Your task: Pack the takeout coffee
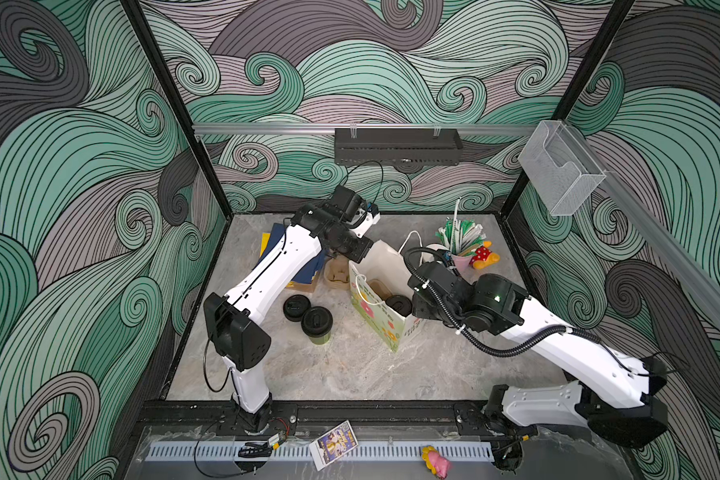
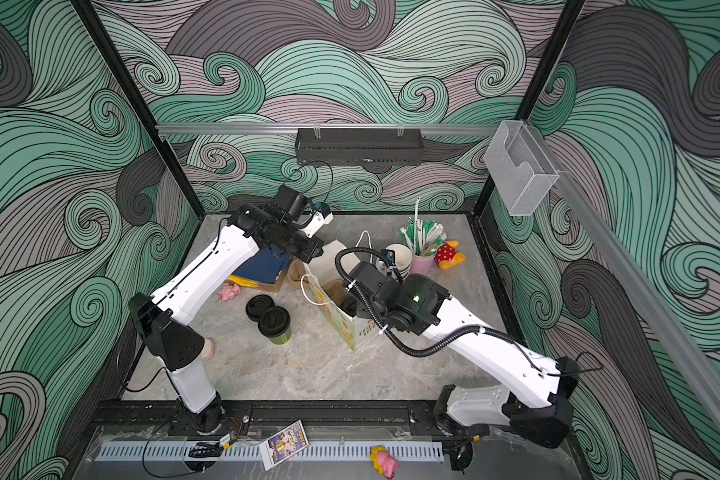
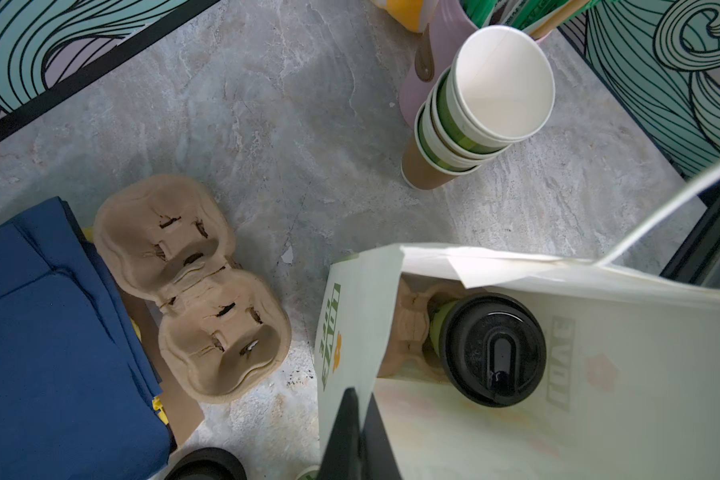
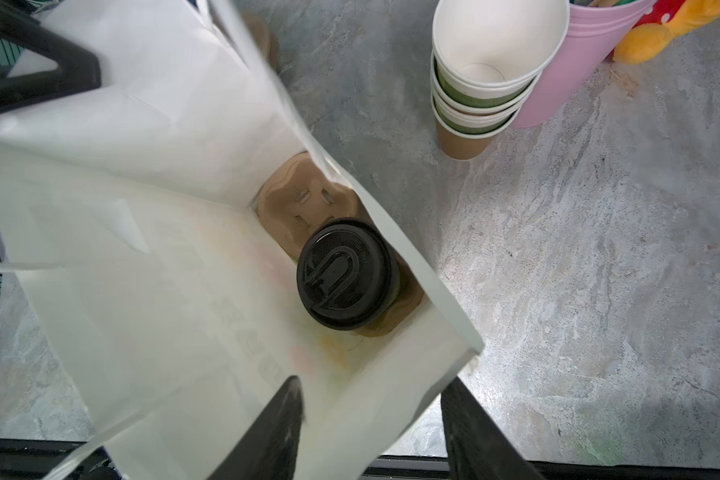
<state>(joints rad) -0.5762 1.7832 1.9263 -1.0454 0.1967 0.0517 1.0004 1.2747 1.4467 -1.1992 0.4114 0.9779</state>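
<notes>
On the left lies a blue folded pile (image 3: 59,332), and just beside it an empty two-well pulp carrier (image 3: 192,291) on the marble table (image 1: 350,374). Nearer the front, a short stack of black lids (image 1: 297,308) sits against a loose cup (image 1: 316,325). That cup is green-sided, capped in black, and stands upright to the left of the bag.

The left gripper (image 3: 358,409) is clamped tight on the rim of the white paper bag (image 1: 377,328), at its far left corner. The bag stands open. On its floor sits a second carrier (image 4: 304,203), one well bare and the other holding the packed cup (image 4: 344,274) under its black sip lid. Green letters on the bag's narrow side seem to read "LOVE LIFE", and there are flower prints. The lid's embossing is too small to read.

The right gripper (image 4: 371,386) has its jaws apart astride the bag's near wall, one finger inside and one outside, pinching nothing. The packed cup is below and ahead of it, well apart.

Further right, a stack of empty cups (image 4: 491,66) nests in a brown one, just beside the pink cup (image 4: 578,62) of wrapped straws. Last comes a spotted plush toy (image 1: 485,255).
</notes>
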